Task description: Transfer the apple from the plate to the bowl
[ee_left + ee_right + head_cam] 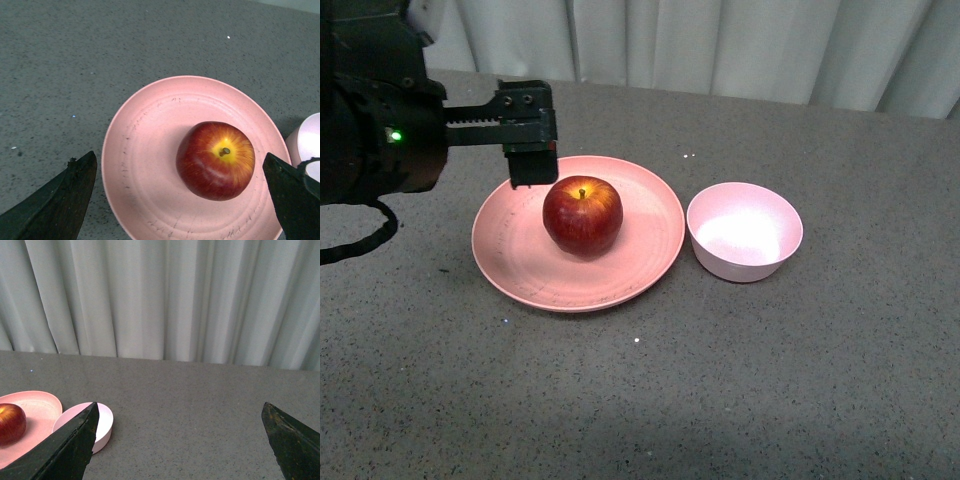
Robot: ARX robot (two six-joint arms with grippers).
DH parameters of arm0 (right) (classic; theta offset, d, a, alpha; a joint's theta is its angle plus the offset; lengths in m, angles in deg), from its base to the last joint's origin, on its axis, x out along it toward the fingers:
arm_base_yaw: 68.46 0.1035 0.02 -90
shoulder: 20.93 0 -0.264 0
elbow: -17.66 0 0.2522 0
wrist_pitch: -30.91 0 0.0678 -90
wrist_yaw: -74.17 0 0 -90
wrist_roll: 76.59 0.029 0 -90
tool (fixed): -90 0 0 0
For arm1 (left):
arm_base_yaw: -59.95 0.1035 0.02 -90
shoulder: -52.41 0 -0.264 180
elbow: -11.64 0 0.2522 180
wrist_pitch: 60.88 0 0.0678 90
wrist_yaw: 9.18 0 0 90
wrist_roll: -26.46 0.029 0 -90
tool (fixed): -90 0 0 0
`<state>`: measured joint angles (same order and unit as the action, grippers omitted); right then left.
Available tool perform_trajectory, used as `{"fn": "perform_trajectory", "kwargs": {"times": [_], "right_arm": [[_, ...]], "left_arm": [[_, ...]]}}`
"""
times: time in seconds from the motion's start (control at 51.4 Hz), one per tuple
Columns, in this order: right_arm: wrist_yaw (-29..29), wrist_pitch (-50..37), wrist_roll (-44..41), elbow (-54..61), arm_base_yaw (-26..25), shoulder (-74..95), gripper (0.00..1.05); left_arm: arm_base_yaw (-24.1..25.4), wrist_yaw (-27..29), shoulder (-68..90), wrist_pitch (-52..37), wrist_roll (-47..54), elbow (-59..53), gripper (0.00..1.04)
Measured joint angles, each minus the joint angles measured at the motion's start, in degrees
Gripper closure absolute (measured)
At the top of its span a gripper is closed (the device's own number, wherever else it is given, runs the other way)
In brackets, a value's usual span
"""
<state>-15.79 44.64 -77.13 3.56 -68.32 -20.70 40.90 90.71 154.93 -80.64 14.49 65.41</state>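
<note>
The dark-red apple (582, 214) with a yellowish stem patch sits on the wide salmon-pink plate (520, 265). The small pale-pink bowl (745, 231) stands empty just right of the plate. My left gripper (532, 165) is open and hovers above the plate's far left rim, just behind and above the apple. In the left wrist view the apple (215, 160) lies on the plate (145, 150) between the spread fingers (60, 205), nearer one of them. My right gripper (180, 440) is open and empty, apart from the bowl (104, 421); the right arm is out of the front view.
The things stand on a grey speckled tabletop (770, 380). A pale curtain (720, 40) hangs behind the table's far edge. The left arm's dark body (370, 130) fills the left side of the front view.
</note>
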Motion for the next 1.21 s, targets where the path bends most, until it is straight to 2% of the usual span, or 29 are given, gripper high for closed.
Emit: {"fn": "perform_trajectory", "kwargs": {"times": [0.253, 0.759, 1.148, 1.168, 1.207], "right_arm": [[0.0, 0.0, 0.0, 0.0, 0.0, 0.0, 0.09], [0.0, 0.0, 0.0, 0.0, 0.0, 0.0, 0.09], [0.0, 0.0, 0.0, 0.0, 0.0, 0.0, 0.09], [0.0, 0.0, 0.0, 0.0, 0.0, 0.0, 0.09], [0.0, 0.0, 0.0, 0.0, 0.0, 0.0, 0.09]], "left_arm": [[-2.4, -2.7, 5.9, 2.5, 0.5, 4.4, 0.07], [-3.5, -5.7, 14.0, 4.4, 1.7, 10.8, 0.07], [-4.1, -5.0, 18.8, 4.7, 3.3, 14.1, 0.07], [-4.1, -5.0, 19.0, 4.7, 3.3, 14.2, 0.07], [-4.1, -4.9, 19.2, 4.8, 3.6, 14.3, 0.15]]}}
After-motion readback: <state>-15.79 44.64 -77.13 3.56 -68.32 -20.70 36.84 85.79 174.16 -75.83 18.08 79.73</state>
